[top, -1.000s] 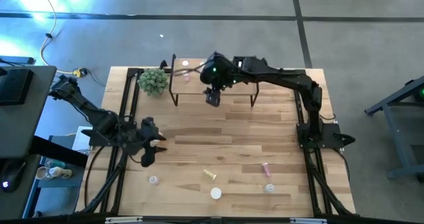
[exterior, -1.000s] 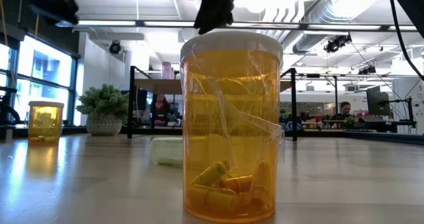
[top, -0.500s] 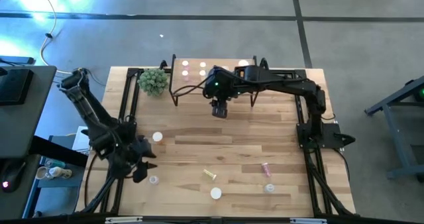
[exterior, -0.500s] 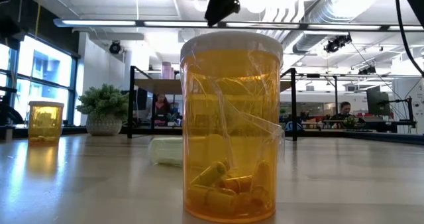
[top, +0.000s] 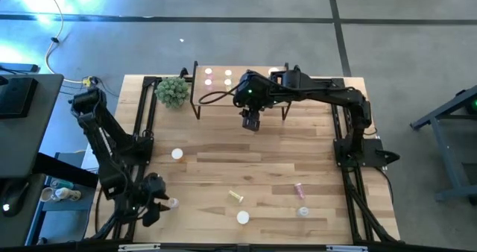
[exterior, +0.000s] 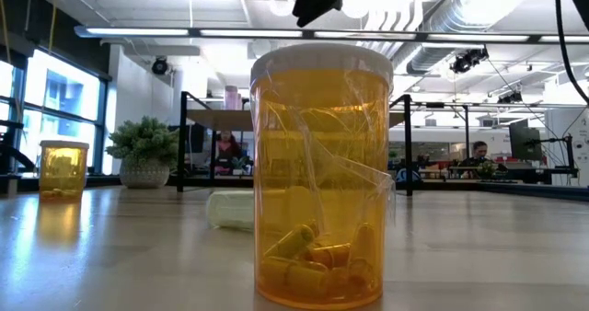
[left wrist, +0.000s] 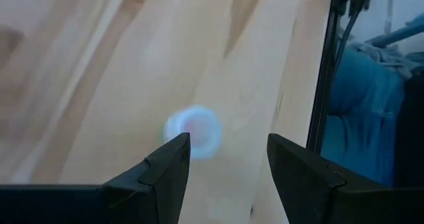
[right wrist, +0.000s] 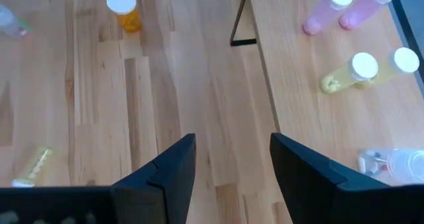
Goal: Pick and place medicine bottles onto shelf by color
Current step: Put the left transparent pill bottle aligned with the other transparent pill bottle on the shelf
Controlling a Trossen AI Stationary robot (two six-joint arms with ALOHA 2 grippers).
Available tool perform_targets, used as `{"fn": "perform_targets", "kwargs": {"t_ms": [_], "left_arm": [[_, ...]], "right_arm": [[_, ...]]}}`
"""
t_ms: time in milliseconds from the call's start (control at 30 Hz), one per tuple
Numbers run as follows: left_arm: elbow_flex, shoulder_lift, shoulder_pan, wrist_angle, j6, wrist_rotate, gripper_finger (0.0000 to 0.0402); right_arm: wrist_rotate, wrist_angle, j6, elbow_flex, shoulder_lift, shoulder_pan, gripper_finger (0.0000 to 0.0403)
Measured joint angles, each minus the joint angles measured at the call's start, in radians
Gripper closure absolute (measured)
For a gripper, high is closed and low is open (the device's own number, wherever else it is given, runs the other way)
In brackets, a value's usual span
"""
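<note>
On the shelf (right wrist: pixel 331 58), a small light-wood riser on thin black legs: two pink bottles (right wrist: pixel 323 15), two yellow-green bottles (right wrist: pixel 344 75), one clear bottle (right wrist: pixel 391 163), all white-capped. Off the shelf, on the plank table (top: pixel 246 151): six more. One upright orange bottle (top: pixel 177 154) toward the left arm's side; another orange bottle (exterior: pixel 321 173), translucent, ribbed cap, capsules inside, nearest the front edge; one yellow-green lying flat (top: pixel 236 197); one pink (top: pixel 299 189); one pale (top: pixel 302 212); one blurred pale-capped bottle (left wrist: pixel 193 131) far from the shelf. Left gripper (top: pixel 154 206) above that last bottle, fingers apart, empty. Right gripper (top: pixel 251 121) just in front of the shelf, fingers apart, empty. One round leafy plant (top: pixel 172 92) beside the shelf.
</note>
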Motion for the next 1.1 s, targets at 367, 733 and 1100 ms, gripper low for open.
{"fn": "perform_targets", "kwargs": {"t_ms": [367,733,1100], "left_arm": [[0.000,0.121,-0.091,0.040,-0.103,-0.032,0.0226],[0.000,0.347,-0.095,0.193,-0.103,-0.064,0.0239],[0.003,0.418,-0.095,0.258,-0.118,-0.094,0.0239]], "right_arm": [[-0.001,0.004,-0.007,0.000,0.000,0.000,0.0217],[-0.032,-0.005,-0.008,-0.001,0.000,0.000,0.0217],[-0.033,-0.005,-0.011,-0.001,0.000,0.000,0.0217]]}}
